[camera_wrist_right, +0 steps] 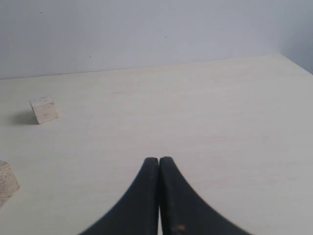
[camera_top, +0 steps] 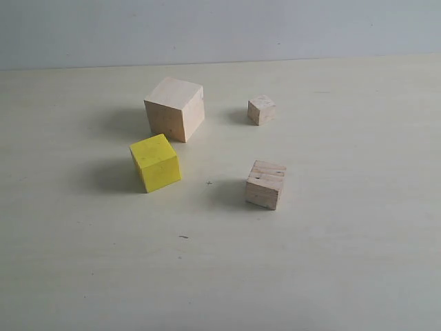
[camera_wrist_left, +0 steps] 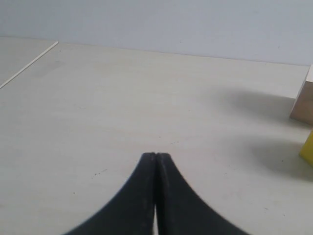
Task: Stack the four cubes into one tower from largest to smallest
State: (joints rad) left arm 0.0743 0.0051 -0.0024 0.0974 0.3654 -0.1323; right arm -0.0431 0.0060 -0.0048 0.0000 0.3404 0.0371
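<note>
Counter [camera_top: 358, 276]: we see a pale wood-grain top filling most of the exterior view and running back to a plain light wall [camera_top: 220, 27].
Left pincer [camera_wrist_left: 155, 156]: its two dark fingers are pressed tip to tip, clenched on nothing, over bare counter. We see it only in its own wrist view.
Right pincer [camera_wrist_right: 159, 159]: we find it the same, with its dark fingers clenched together, nothing between them, and bare counter below.
Largest cube [camera_top: 175, 108]: this pale wood cube rests flat on the counter at about 10 o'clock from the middle of the group in the exterior view, with one vertical edge turned toward us. A sliver of it shows at the edge of the left wrist view [camera_wrist_left: 304, 105].
Yellow cube [camera_top: 156, 163]: it sits flat at about 8 o'clock from the middle and at 7 o'clock of the largest cube, just beside it. We cannot tell whether they touch.
Grooved cube [camera_top: 266, 184]: this layered wood cube stands alone at about 4 o'clock from the middle, well apart from the yellow cube.
Smallest cube [camera_top: 262, 109]: this plain pale wood cube is at about 2 o'clock from the middle, at 12 o'clock of the grooved cube and 3 o'clock of the largest cube, apart from both.
Tower: we see all four cubes sitting singly on the counter, none on top of another.
</note>
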